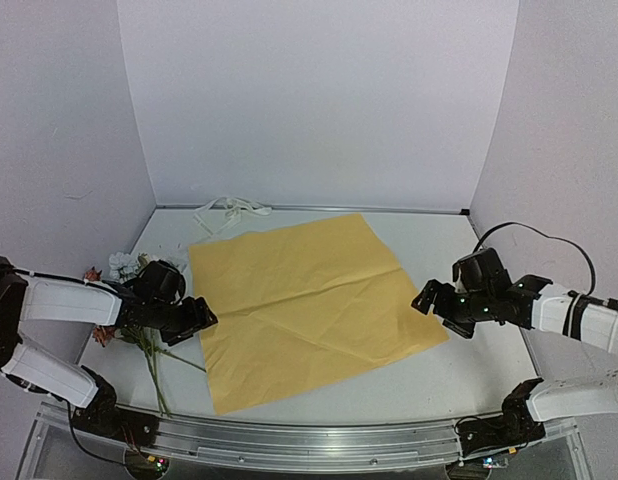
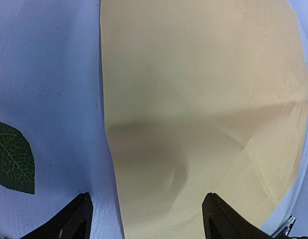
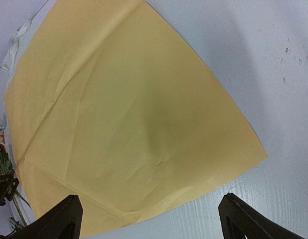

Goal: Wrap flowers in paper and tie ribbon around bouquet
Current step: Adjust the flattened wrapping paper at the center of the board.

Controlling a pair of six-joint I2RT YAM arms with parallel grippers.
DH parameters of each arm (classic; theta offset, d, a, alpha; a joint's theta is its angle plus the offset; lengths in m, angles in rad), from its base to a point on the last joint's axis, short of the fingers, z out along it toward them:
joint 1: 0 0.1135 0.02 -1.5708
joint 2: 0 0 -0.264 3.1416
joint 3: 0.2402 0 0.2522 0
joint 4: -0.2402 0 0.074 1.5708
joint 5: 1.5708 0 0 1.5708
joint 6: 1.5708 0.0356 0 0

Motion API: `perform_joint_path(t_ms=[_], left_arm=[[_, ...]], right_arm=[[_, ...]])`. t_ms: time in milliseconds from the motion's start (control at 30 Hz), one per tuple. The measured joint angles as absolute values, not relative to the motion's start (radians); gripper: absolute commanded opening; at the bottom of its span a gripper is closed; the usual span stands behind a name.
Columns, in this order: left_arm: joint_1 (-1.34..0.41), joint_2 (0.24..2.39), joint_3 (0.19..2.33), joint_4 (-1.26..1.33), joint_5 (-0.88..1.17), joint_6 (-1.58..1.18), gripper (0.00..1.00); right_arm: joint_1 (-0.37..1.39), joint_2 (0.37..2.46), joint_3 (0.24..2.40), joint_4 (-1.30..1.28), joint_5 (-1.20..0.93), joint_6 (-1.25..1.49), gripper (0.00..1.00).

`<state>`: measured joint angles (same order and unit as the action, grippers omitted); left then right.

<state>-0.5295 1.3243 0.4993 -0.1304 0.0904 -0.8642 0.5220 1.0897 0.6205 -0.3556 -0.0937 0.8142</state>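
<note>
On the white desk [image 1: 469, 250] the large creased sheet of paper [image 1: 309, 300] lies flat in the middle, yellow face up. The small bunch of pale flowers with thin green stems [image 1: 149, 355] lies off the sheet at its 8 o'clock, partly under the left arm. The cream-white fabric ribbon [image 1: 229, 212] sits at 11 o'clock. Both pairs of jaws gape, holding nothing: the left jaws over the sheet's 9 o'clock edge, the right jaws just off its 3 o'clock corner. Bringing the flowers on probably comes next; pinching the stems low would spare the blooms.
</note>
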Motion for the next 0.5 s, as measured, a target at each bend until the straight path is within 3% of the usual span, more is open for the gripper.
perform_joint_path(t_ms=[167,500], left_arm=[[-0.528,1.357,0.477,-0.031,0.115,-0.867,0.68],[-0.526,1.376,0.426,0.080,0.161,-0.917,0.29]], right_arm=[[0.522,1.084,0.620,-0.354,-0.093,0.815,0.98],[0.522,1.076,0.619,-0.352,-0.089,0.817,0.98]])
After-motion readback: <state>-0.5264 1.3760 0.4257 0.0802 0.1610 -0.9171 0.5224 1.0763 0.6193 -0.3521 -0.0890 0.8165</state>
